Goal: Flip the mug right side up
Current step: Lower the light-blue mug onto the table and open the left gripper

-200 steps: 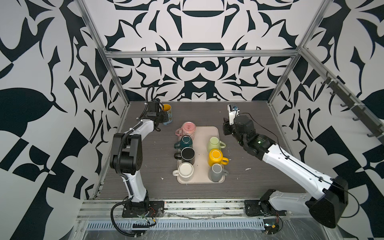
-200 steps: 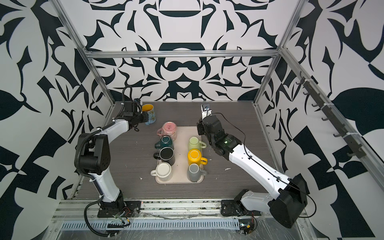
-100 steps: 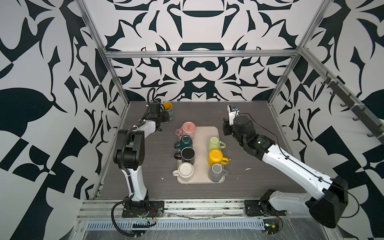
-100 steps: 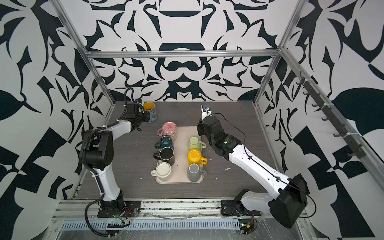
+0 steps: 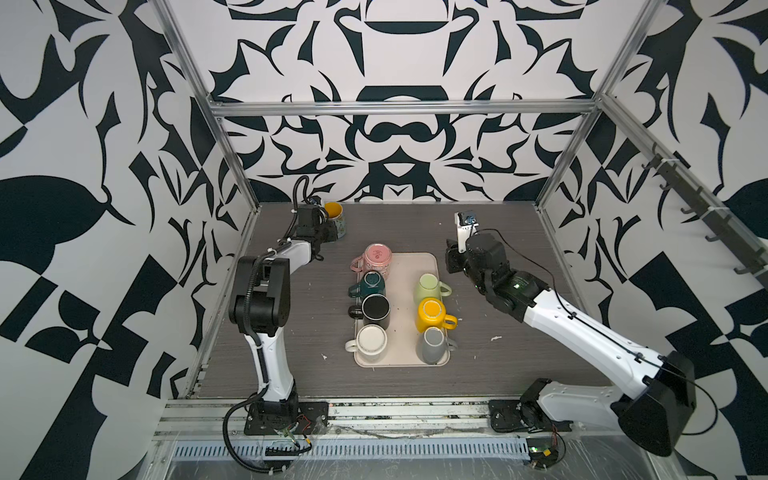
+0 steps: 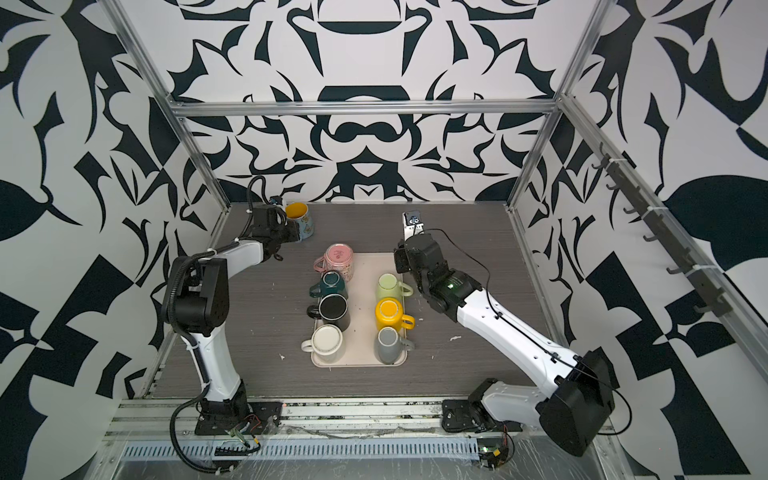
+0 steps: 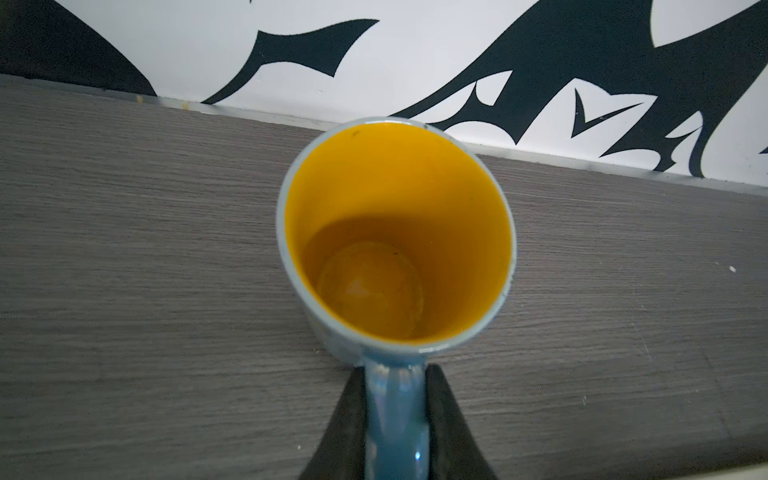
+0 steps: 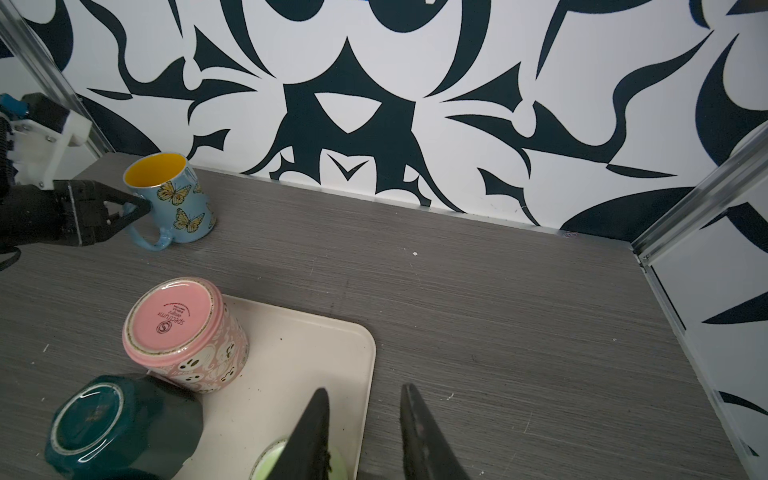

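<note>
The left pincer (image 7: 395, 374) is clamped narrowly on the handle of the blue butterfly mug (image 8: 172, 199), which sits mouth-up near the tabletop's (image 8: 457, 270) far left corner. The right pincer (image 8: 361, 399) is partly open and empty, above the tray's (image 8: 299, 332) far right corner.

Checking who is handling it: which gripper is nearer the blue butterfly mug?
Left. The left gripper is shut on the handle of the butterfly mug. The right gripper hangs open by the far right corner of the tray, well apart from the mug.
</note>
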Controlling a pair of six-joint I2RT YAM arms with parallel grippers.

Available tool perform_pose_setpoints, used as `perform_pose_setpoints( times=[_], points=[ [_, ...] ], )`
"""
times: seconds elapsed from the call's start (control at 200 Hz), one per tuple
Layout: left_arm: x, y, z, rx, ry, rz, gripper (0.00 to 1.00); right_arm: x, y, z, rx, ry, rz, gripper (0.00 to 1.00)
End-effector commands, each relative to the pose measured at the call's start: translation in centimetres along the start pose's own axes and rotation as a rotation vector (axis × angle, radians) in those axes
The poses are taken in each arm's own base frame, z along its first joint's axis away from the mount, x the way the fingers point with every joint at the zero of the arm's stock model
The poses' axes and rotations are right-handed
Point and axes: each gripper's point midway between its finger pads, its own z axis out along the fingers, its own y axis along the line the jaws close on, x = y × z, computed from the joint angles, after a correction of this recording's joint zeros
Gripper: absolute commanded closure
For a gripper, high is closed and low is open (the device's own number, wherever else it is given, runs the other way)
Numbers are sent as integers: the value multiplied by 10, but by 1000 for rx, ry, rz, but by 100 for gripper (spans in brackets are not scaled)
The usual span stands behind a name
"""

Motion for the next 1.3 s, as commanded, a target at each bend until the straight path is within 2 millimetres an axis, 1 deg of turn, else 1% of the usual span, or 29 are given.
perform_pose_setpoints(
  times=[0.0, 0.04, 0.15, 0.275, 0.335, 0.415, 0.48, 0.65, 0.83, 0.99, 1.065, 1.17, 1.295],
  points=[
    [-21, 0, -4, 3, -40, 0, 95, -17, -1, -8, -3, -66, 40, 68],
    [-21, 0, -5, 1, -38, -5, 88, -17, -1, -7, -3, -67, 41, 68],
    [-20, 1, -8, -6, -32, -1, 85, -15, 0, -7, -7, -65, 45, 67],
    [-17, 2, -10, -17, -18, 0, 76, -16, 0, -8, -11, -67, 49, 67],
    [-15, 3, -10, -22, -11, 2, 71, -15, -1, -9, -11, -67, 54, 67],
    [-14, 4, -12, -27, -9, 1, 68, -15, -1, -11, -11, -69, 58, 67],
    [-14, 4, -15, -27, -8, -2, 63, -15, -2, -11, -11, -67, 60, 66],
    [-15, 0, -29, -15, -5, -18, 58, -14, -1, -14, -25, -67, 73, 65],
    [-13, -13, -53, 45, 10, -66, 53, -12, 0, -18, -42, -75, 95, 63],
    [-7, -28, -83, 106, 37, -110, 52, -7, 6, -17, -82, -64, 124, 61],
    [-6, -40, -101, 166, 46, -157, 52, -6, 12, -16, -107, -54, 135, 60],
    [-2, -59, -126, 251, 87, -244, 51, -6, 14, -16, -122, -47, 159, 59],
    [-2, -79, -152, 331, 142, -409, 50, -6, 14, -19, -123, -24, 177, 58]
  ],
)
